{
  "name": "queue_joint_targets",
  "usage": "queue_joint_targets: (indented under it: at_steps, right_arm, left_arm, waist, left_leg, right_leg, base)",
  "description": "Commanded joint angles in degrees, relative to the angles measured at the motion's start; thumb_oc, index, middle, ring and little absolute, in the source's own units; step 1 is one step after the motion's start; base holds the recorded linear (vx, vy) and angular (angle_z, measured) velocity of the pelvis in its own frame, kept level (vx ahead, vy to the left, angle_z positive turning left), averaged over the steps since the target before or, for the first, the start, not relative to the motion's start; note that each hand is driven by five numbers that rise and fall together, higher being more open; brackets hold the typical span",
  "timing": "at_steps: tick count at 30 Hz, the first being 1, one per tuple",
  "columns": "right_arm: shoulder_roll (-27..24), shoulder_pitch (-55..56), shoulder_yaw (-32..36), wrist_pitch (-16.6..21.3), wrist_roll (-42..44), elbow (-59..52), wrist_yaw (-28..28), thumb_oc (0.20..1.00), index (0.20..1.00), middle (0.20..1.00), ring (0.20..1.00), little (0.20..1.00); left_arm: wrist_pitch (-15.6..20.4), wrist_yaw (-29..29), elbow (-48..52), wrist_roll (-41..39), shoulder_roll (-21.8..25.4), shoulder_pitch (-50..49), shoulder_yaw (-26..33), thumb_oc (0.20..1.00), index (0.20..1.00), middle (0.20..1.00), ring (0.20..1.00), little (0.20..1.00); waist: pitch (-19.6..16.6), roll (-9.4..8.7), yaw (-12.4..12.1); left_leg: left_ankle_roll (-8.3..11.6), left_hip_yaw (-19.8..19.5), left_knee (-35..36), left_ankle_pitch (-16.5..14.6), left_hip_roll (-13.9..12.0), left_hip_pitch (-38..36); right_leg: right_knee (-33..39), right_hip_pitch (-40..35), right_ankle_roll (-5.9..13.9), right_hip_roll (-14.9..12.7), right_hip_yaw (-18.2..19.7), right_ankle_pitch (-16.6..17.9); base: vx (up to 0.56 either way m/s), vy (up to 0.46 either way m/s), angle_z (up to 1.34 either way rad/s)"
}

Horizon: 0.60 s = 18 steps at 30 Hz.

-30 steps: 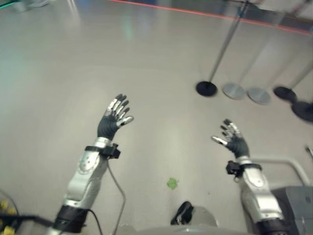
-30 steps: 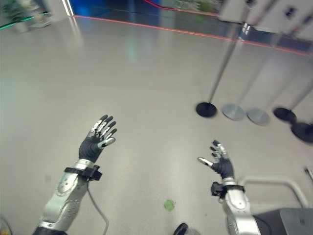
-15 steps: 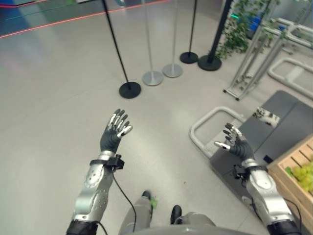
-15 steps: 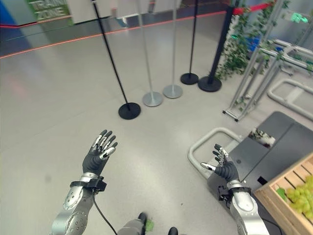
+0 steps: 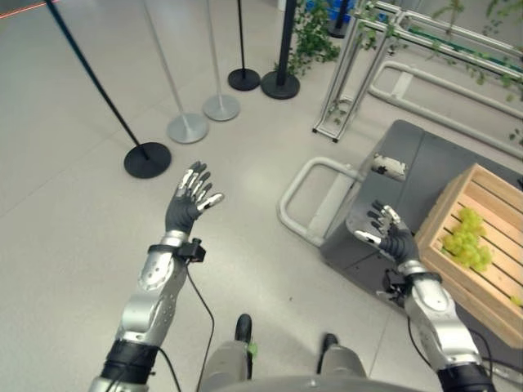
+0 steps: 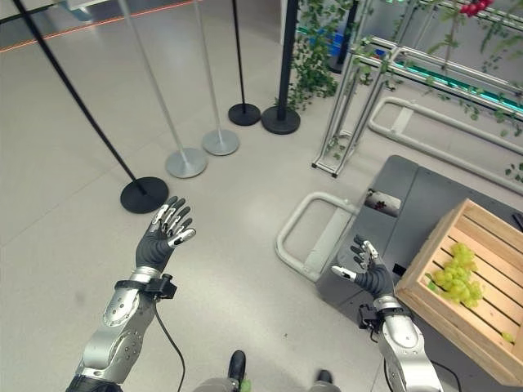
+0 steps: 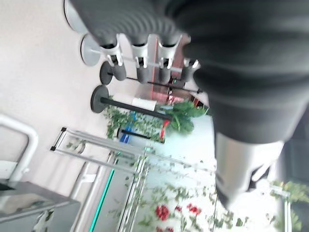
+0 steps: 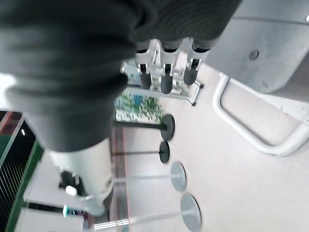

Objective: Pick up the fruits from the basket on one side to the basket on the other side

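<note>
A wooden crate [image 5: 482,269] stands at the right on a grey platform cart [image 5: 425,163], and a bunch of green grapes [image 5: 466,245] lies inside it. My right hand [image 5: 390,237] is raised over the cart's near edge, just left of the crate, with straight spread fingers and nothing in it. My left hand [image 5: 189,198] is held up over the bare floor at the left, also spread and empty. In the right eye view the crate [image 6: 470,306] and the grapes [image 6: 454,278] sit right of my right hand [image 6: 366,271].
The cart's pale tubular handle [image 5: 315,208] juts out toward the middle. Black and silver barrier posts on round bases [image 5: 147,159] stand beyond my left hand. A metal frame rack [image 5: 359,65] with green plants [image 5: 310,37] is at the back.
The camera has swung right across the floor. The cart, crate and grapes have come further into view. Both hands stay raised and spread.
</note>
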State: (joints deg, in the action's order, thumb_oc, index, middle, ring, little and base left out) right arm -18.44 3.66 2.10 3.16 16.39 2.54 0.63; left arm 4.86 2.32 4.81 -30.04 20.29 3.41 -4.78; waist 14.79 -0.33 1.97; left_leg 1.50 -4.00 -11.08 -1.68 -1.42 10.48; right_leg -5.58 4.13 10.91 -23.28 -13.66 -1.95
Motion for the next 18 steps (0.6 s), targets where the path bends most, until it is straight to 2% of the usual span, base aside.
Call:
queue_joint_targets:
  at_steps: [1,3,5,6,7,8,9,10,12,13,15,16,17,18]
  right_arm:
    - [-2.65,-0.85,3.86,2.13,-0.85,-2.5,1.09,1.0,1.0,1.0,1.0,1.0]
    - [-3.29,-0.84,4.08,1.66,-0.77,-2.2,0.54,1.0,1.0,1.0,1.0,1.0]
    - [-3.91,-0.89,3.97,1.58,-0.69,-1.93,0.29,1.0,1.0,1.0,1.0,1.0]
    - [-5.32,-1.04,3.46,1.36,-1.08,-1.72,-0.03,1.0,1.0,1.0,1.0,1.0]
    - [-5.37,-1.0,3.47,1.34,-1.06,-1.75,-0.06,1.0,1.0,1.0,1.0,1.0]
    - [-6.5,-1.16,3.07,1.18,-0.97,-1.53,0.11,1.0,1.0,1.0,1.0,1.0]
    - [-6.51,-1.16,3.06,1.18,-0.97,-1.53,0.12,1.0,1.0,1.0,1.0,1.0]
    - [-6.61,-0.95,3.1,1.04,-0.44,-1.63,-0.07,1.0,1.0,1.0,1.0,1.0]
    - [-7.61,-0.67,3.15,0.7,-0.35,-0.86,-0.44,1.0,1.0,1.0,1.0,1.0]
    - [-7.69,-0.58,3.07,0.63,-0.28,-0.44,-0.45,1.0,1.0,1.0,1.0,1.0]
    - [-7.9,-0.04,2.83,0.43,-0.08,0.4,-0.5,1.0,1.0,1.0,1.0,1.0]
    - [-8.65,0.15,2.02,0.19,-0.61,1.4,-0.55,1.0,1.0,1.0,1.0,1.0]
    - [-8.66,0.08,2.01,0.2,-0.6,1.43,-0.54,1.0,1.0,1.0,1.0,1.0]
    - [-9.29,-0.02,1.04,-0.12,-0.9,3.03,-0.88,1.0,1.0,1.0,1.0,1.0]
  left_arm:
    - [3.81,0.35,1.1,0.47,-1.18,-1.03,1.45,1.0,1.0,1.0,1.0,1.0]
    - [3.55,-0.16,0.09,-0.67,-1.65,-1.27,1.73,1.0,1.0,1.0,1.0,1.0]
    - [3.25,-0.39,-0.31,-1.48,-2.01,-1.64,1.91,1.0,1.0,1.0,1.0,1.0]
    - [3.08,-0.45,-1.45,-3.06,-3.21,-2.46,2.55,1.0,1.0,1.0,1.0,1.0]
    - [3.1,-0.5,-1.5,-3.09,-3.25,-2.45,2.56,1.0,1.0,1.0,1.0,1.0]
    - [2.8,0.03,-2.22,-3.36,-3.73,-2.78,3.14,1.0,1.0,1.0,1.0,1.0]
    - [2.8,0.03,-2.22,-3.36,-3.74,-2.78,3.15,1.0,1.0,1.0,1.0,1.0]
    - [2.82,0.35,-2.58,-4.6,-4.74,-2.97,2.95,1.0,1.0,1.0,1.0,1.0]
    - [2.54,-0.12,-3.0,-4.6,-5.35,-3.98,3.35,1.0,1.0,1.0,1.0,1.0]
    - [2.18,-0.11,-3.64,-4.4,-5.57,-4.2,3.47,1.0,1.0,1.0,1.0,1.0]
    - [1.69,-0.48,-3.96,-3.45,-5.35,-4.88,3.69,1.0,1.0,1.0,1.0,1.0]
    - [1.67,-0.71,-5.19,-2.87,-5.26,-5.38,3.61,1.0,1.0,1.0,1.0,1.0]
    - [1.69,-0.72,-5.22,-2.87,-5.27,-5.32,3.64,1.0,1.0,1.0,1.0,1.0]
    - [1.37,-1.2,-7.5,-2.4,-5.85,-5.36,2.85,1.0,1.0,1.0,1.0,1.0]
  waist:
    - [-3.05,-0.76,0.72]
    - [-3.79,-1.14,0.34]
    - [-3.87,-1.05,0.21]
    - [-3.18,-0.32,0.31]
    - [-3.11,-0.16,0.4]
    - [-2.45,0.43,0.61]
    - [-2.45,0.47,0.68]
    - [-1.91,0.98,0.89]
    - [-1.34,1.78,1.16]
    - [-1.23,1.85,1.16]
    - [-0.91,1.85,1.6]
    - [-0.08,2.02,1.63]
    - [-0.17,1.89,1.67]
    - [0.09,2.11,0.01]
  left_leg:
    - [7.74,2.11,2.59,-4.73,-7.8,-3.41]
    - [8.5,3.17,0.08,-6.53,-8.08,-2.97]
    - [8.96,3.38,-1.19,-6.89,-8.45,-2.74]
    - [10.22,4.33,-5.0,-7.11,-10.34,-2.39]
    - [10.27,4.16,-5.37,-7.32,-10.47,-2.25]
    - [11.29,4.98,-11.72,-4.34,-11.69,-0.58]
    - [11.3,4.89,-11.77,-4.35,-11.71,-0.52]
    - [11.59,5.47,-12.6,-2.58,-11.87,-0.14]
    - [11.65,4.09,-15.28,-0.76,-10.86,-0.64]
    - [12.06,2.31,-16.8,1.8,-10.05,-0.76]
    - [11.47,1.97,-18.57,5.66,-10.76,-0.44]
    - [10.19,1.32,-20.93,5.15,-10.32,-0.72]
    - [10.11,1.37,-20.72,5.47,-10.14,-0.58]
    - [9.34,-2.76,-17.43,0.76,-2.74,1.45]
  right_leg:
    - [-0.95,-0.16,1.74,1.63,-0.53,1.58]
    - [0.49,-1.27,2.39,1.07,-1.56,0.22]
    - [0.37,-1.46,2.4,1.35,-1.94,-0.67]
    - [-0.67,-1.56,1.94,1.44,-3.76,-1.76]
    - [-0.7,-1.7,1.9,1.57,-3.9,-1.85]
    - [-0.34,-3.47,0.39,3.15,-5.25,-3.44]
    - [-0.31,-3.51,0.38,3.18,-5.33,-3.43]
    - [0.35,-4.62,-0.42,3.83,-6.26,-4.25]
    - [1.47,-5.77,-2.0,6.25,-5.12,-5.47]
    - [2.38,-6.2,-2.82,7.43,-4.42,-5.7]
    - [4.01,-7.42,-4.08,9.53,-3.81,-6.79]
    - [4.55,-8.07,-5.47,11.55,-2.58,-7.69]
    - [4.62,-7.88,-5.46,11.38,-2.59,-7.49]
    - [3.79,-8.12,-5.53,12.19,-0.74,-8.42]
  base:
    - [0.06,-0.343,-0.38]
    - [0.07,-0.312,-0.29]
    - [0.04,-0.318,-0.17]
    - [0.03,-0.394,-0.22]
    - [0.07,-0.566,-0.28]
    - [0.06,-0.297,-0.11]
    - [0.07,-0.396,-0.03]
    - [0.04,-0.222,-0.2]
    - [0.11,-0.322,-0.26]
    - [0.14,-0.331,-0.21]
    - [0.13,-0.419,-0.31]
    - [0.1,-0.348,-0.27]
    - [0.17,-0.331,-0.3]
    - [0.1,-0.111,-0.17]
